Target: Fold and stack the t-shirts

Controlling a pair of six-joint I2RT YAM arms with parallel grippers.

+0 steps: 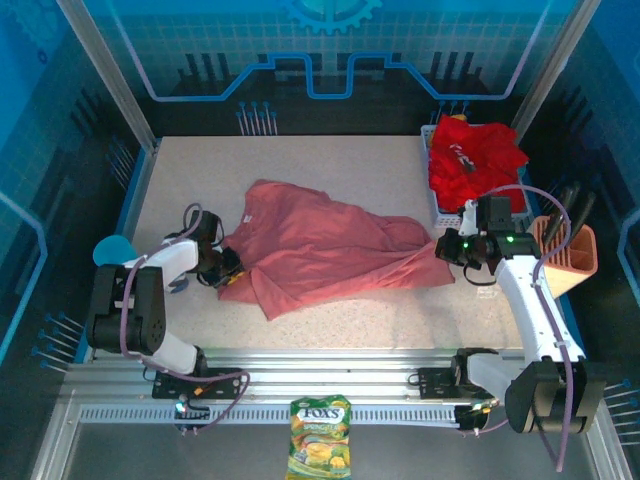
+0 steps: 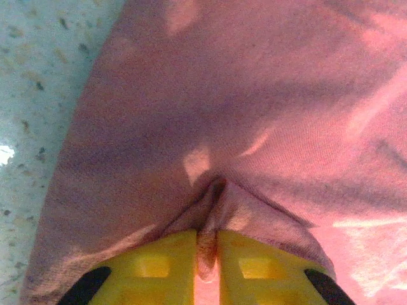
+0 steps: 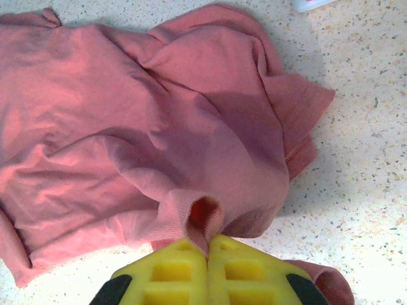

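Note:
A faded salmon-pink t-shirt [image 1: 320, 245] lies crumpled across the middle of the table. My left gripper [image 1: 228, 268] sits at its left edge, and its yellow fingers [image 2: 156, 267] are shut on a pinched fold of the pink t-shirt [image 2: 210, 114]. At the shirt's right end my right gripper [image 1: 447, 247] is shut on a ribbed hem fold of the pink t-shirt [image 3: 140, 127], its yellow fingers [image 3: 172, 273] pressed together. Bright red t-shirts [image 1: 475, 155] with a small white print are heaped in the white mesh basket [image 1: 436, 205] at the back right.
An orange holder [image 1: 568, 255] with dark tools stands at the right edge beside my right arm. A blue disc [image 1: 112, 250] lies off the table's left edge. A Fox's sweets bag [image 1: 319, 437] rests on the rail in front.

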